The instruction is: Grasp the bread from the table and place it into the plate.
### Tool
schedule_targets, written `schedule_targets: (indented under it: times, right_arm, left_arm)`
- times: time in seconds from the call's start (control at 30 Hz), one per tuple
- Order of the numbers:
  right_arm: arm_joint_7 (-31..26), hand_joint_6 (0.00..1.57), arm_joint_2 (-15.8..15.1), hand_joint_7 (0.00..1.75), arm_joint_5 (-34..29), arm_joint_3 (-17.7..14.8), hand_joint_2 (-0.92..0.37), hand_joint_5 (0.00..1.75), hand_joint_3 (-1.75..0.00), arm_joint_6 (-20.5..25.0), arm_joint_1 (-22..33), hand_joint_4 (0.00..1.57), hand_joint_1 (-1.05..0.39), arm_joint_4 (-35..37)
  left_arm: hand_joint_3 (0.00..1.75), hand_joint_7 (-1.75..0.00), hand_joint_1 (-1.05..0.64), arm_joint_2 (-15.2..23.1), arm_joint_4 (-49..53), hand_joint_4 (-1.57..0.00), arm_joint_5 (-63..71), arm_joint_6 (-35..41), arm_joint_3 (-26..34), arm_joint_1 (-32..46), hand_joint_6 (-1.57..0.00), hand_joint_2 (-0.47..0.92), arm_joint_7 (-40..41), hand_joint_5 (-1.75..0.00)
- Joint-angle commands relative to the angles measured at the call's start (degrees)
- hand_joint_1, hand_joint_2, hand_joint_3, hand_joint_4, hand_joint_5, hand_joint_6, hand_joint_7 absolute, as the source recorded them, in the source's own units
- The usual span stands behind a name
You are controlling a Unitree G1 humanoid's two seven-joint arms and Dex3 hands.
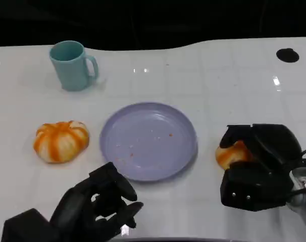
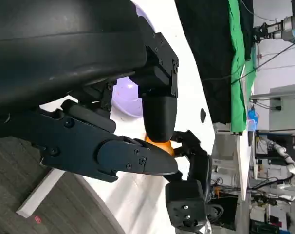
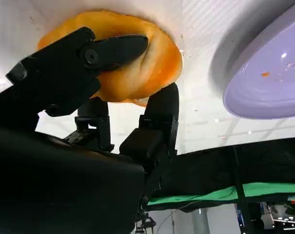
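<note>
Left hand (image 1: 100,209): nearest camera, fingers loosely curled, held nothing.
Right hand (image 1: 256,164): fingers (image 3: 116,48) closed around bread (image 1: 233,154).
Bread: on surface (image 1: 218,75), just right of plate (image 1: 149,141).

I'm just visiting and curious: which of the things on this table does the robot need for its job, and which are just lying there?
Needed:
- orange-glazed bread roll, gripped by the right hand
- round lilac plate, where it goes

Just lying about:
- orange-and-white striped round bun
- teal ceramic mug
- left hand, holding nothing
</note>
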Motion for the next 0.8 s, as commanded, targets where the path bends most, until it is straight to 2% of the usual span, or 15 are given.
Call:
schedule_targets:
  times: [0.03,0.1,0.17,0.23,0.27,0.33,0.4,0.53,0.8]
  right_arm:
    - [-2.3,0.90,-0.5,0.98,0.7,-0.4,-0.74,1.75,-0.45,-0.9,-0.9,0.86,-0.21,-0.3]
    - [-2.9,0.91,-0.6,1.02,0.8,-0.5,-0.71,1.75,-0.44,-1.3,-0.9,0.87,-0.20,-1.1]
    - [-3.3,0.85,-0.6,1.27,0.9,-0.7,-0.64,1.75,-0.58,-1.2,-0.8,0.87,-0.17,-2.0]
    - [-2.0,0.84,-0.5,1.27,1.7,-1.2,-0.61,1.75,-0.66,-0.6,-0.6,0.85,-0.17,-4.0]
    - [-2.0,0.84,-0.5,1.30,2.2,-1.6,-0.58,1.75,-0.73,-1.0,-0.5,0.85,-0.17,-4.8]
    - [-2.1,0.77,-0.4,1.58,3.2,-2.1,-0.44,1.75,-0.97,-1.9,-0.3,0.92,-0.11,-6.1]
    - [-2.0,0.74,-0.3,1.71,4.3,-2.7,-0.38,1.75,-1.14,-2.6,-0.2,0.94,-0.11,-7.3]
    - [-2.1,0.75,-0.4,1.74,6.4,-4.0,-0.29,1.75,-1.36,-5.4,-0.4,0.98,-0.10,-9.1]
    - [2.7,0.73,-1.1,1.75,9.8,-6.6,-0.30,1.75,-1.43,-5.4,-0.8,0.95,-0.09,-15.6]
  left_arm:
    - [0.23,-1.63,-0.54,0.4,-0.8,-0.59,0.1,0.5,-0.1,0.5,-0.46,0.92,0.6,-1.75]
    - [0.23,-1.63,-0.54,0.4,-1.0,-0.59,0.3,0.8,-0.2,0.5,-0.46,0.92,0.8,-1.75]
    - [0.23,-1.63,-0.54,0.5,-1.2,-0.59,0.4,1.1,-0.2,0.5,-0.45,0.92,0.9,-1.75]
    - [0.23,-1.64,-0.53,0.5,-1.0,-0.58,0.4,0.8,-0.3,0.4,-0.45,0.92,0.9,-1.75]
    - [0.23,-1.64,-0.53,0.5,-1.0,-0.58,0.6,0.8,-0.3,0.3,-0.45,0.92,1.0,-1.75]
    - [0.24,-1.65,-0.53,0.5,-0.8,-0.58,0.5,0.9,-0.3,0.1,-0.45,0.92,1.1,-1.75]
    - [0.24,-1.66,-0.53,0.4,-0.5,-0.58,0.3,0.7,-0.2,-0.2,-0.44,0.92,1.0,-1.75]
    - [0.24,-1.67,-0.53,0.4,0.1,-0.58,0.5,0.9,-0.2,-0.8,-0.44,0.92,1.1,-1.75]
    - [0.26,-1.69,-0.51,0.3,0.9,-0.59,1.3,0.4,-0.2,-1.6,-0.42,0.92,1.6,-1.75]
